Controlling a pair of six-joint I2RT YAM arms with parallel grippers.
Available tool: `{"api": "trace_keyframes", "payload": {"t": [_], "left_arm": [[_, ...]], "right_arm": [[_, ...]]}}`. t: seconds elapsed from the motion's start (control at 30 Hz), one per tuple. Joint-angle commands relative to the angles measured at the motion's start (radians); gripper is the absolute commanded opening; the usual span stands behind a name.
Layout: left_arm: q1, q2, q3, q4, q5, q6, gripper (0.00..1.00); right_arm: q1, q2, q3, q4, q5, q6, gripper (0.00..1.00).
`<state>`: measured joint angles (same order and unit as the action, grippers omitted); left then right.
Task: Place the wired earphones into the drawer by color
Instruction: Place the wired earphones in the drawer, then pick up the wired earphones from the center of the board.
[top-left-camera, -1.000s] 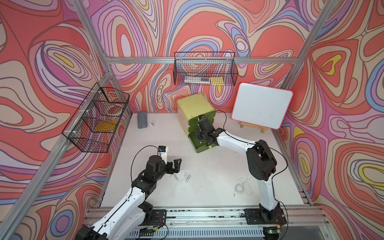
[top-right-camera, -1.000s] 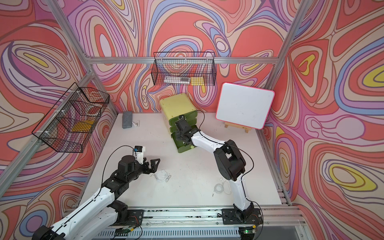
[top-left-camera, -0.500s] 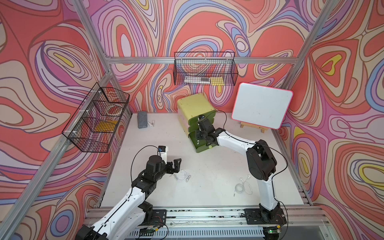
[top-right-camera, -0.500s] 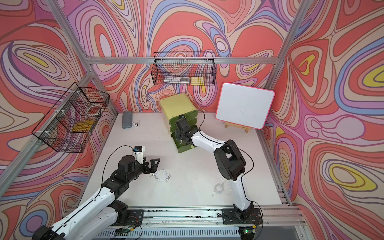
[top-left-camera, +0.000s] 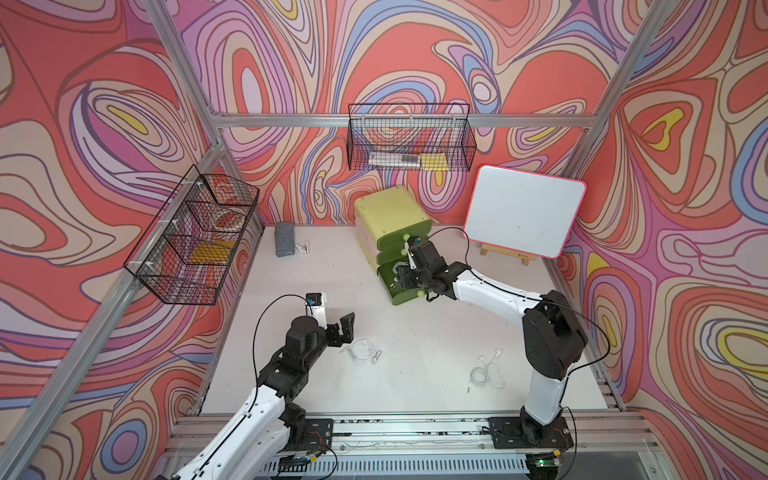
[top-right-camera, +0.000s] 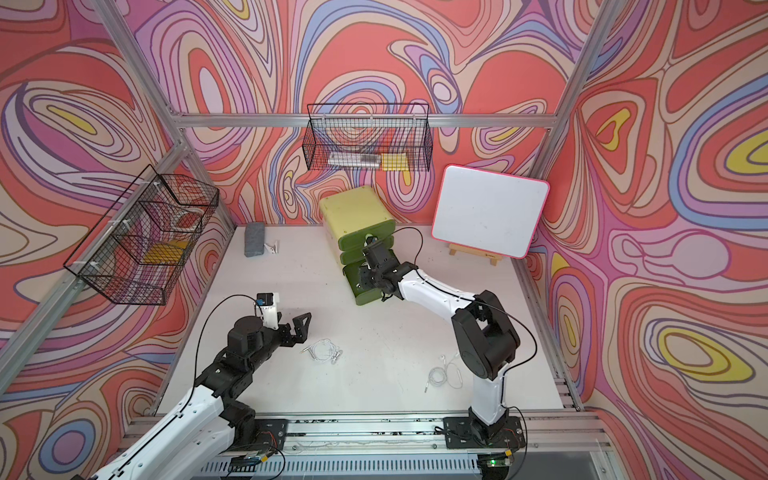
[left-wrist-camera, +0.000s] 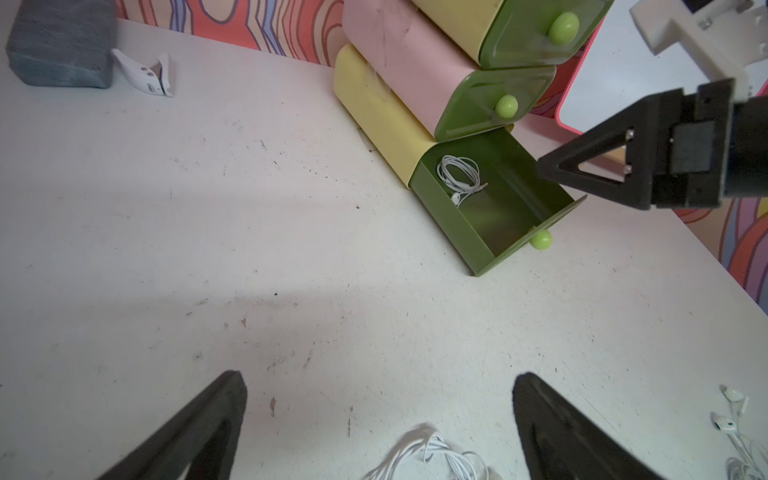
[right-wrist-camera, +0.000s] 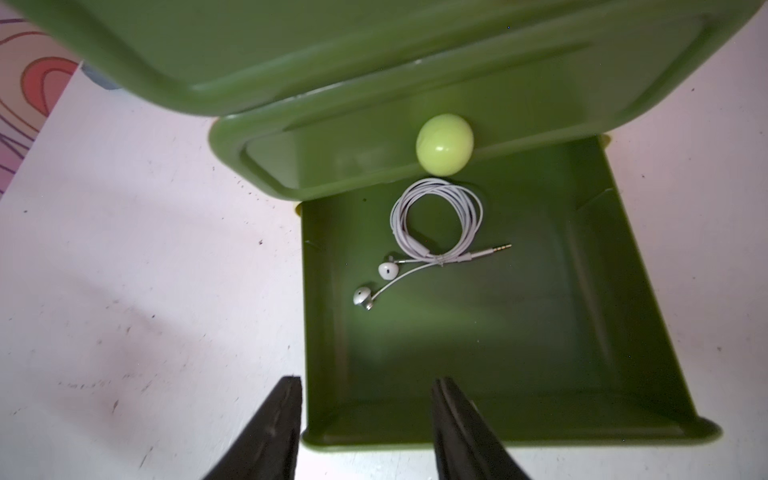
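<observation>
A stacked drawer unit (top-left-camera: 390, 208) stands at the back, its bottom green drawer (right-wrist-camera: 623, 291) pulled out. One coiled white set of wired earphones (right-wrist-camera: 436, 224) lies loose inside it, also seen in the left wrist view (left-wrist-camera: 459, 174). My right gripper (right-wrist-camera: 365, 415) hovers over the drawer's front corner, open with nothing between its fingers. My left gripper (left-wrist-camera: 378, 415) stands wide open well above the table, beside a second white set (top-left-camera: 363, 351). A third white set (top-left-camera: 486, 372) lies near the right arm's base.
A grey block (top-left-camera: 284, 244) and a white clip (top-left-camera: 302, 248) lie at the back left. A whiteboard (top-left-camera: 523, 216) leans at the back right. Wire baskets hang on the back wall (top-left-camera: 409, 143) and on the left wall (top-left-camera: 195, 245).
My right gripper's jaws have come apart over the open drawer, where the white earphones lie free. The left arm has moved slightly.
</observation>
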<state>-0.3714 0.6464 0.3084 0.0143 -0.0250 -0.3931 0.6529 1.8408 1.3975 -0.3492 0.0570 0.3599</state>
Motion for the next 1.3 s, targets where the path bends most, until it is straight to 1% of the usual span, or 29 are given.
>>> {"api": "trace_keyframes", "payload": {"t": [0.0,0.13,0.3,0.53,0.8,1.07,1.27], "left_arm": [[0.008,-0.067,-0.028,-0.040,-0.086,-0.006,0.99],[0.008,-0.152,-0.051,-0.064,-0.156,-0.015,0.99],[0.008,-0.243,-0.073,-0.091,-0.206,-0.022,0.99],[0.008,-0.321,-0.084,-0.125,-0.249,-0.035,0.99],[0.009,-0.335,-0.088,-0.127,-0.240,-0.040,0.99],[0.008,-0.329,-0.086,-0.123,-0.225,-0.042,0.99],[0.008,-0.327,-0.086,-0.122,-0.220,-0.042,0.99]], "right_arm": [[0.043,-0.055,-0.049,-0.038,-0.041,-0.006,0.53],[0.115,-0.092,-0.077,-0.071,-0.050,-0.005,0.55],[0.221,-0.075,-0.068,-0.108,-0.045,-0.016,0.56],[0.311,0.021,-0.020,-0.135,-0.073,-0.010,0.57],[0.355,0.124,0.056,-0.161,-0.103,-0.017,0.57],[0.358,0.222,0.127,-0.194,-0.122,-0.029,0.54],[0.358,0.270,0.154,-0.204,-0.119,-0.042,0.53]]}}
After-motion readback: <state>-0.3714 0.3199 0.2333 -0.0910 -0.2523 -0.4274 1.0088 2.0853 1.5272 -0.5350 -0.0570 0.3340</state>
